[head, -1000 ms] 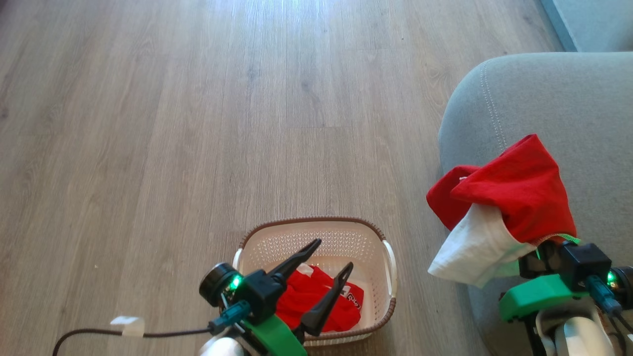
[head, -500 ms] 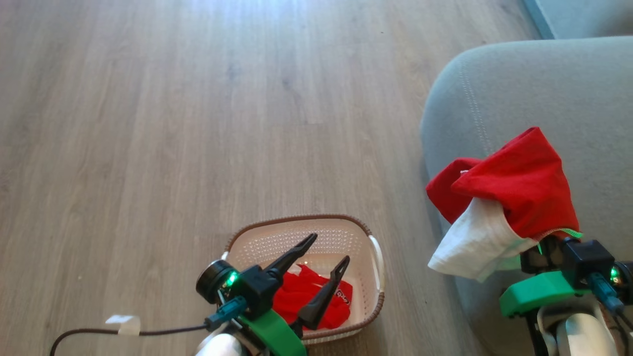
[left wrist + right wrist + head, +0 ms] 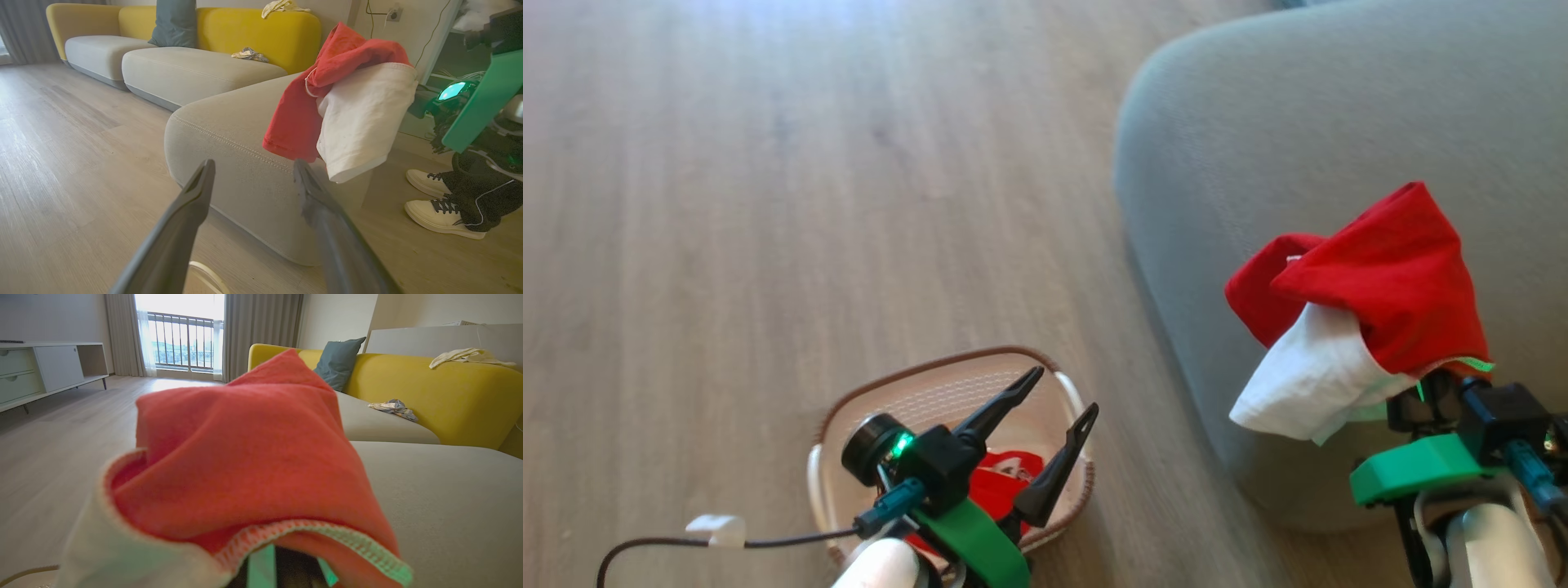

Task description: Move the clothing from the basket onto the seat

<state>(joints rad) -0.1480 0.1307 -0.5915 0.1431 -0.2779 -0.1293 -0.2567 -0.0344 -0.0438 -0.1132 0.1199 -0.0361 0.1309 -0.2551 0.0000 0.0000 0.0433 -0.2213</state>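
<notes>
The right gripper is pressed together on the red-and-white garment, whose folds drape over and hide its fingers. In the head view this garment hangs at the rounded end of the grey seat, with the white half drooping toward the robot's left. The left wrist view adds the side-on picture: the cloth hangs clear of the seat's stitched corner, hem in the air, and a person's white shoes stand on the floor beyond it. The right wrist view looks over the red folds along the seat to a yellow backrest and a bright window.

The left gripper is spread wide and holds nothing (its two dark fingers are poised above the basket). The basket sits on the floor just left of the seat, and the head view shows the second red garment lying crumpled inside it, partly behind the fingers.
</notes>
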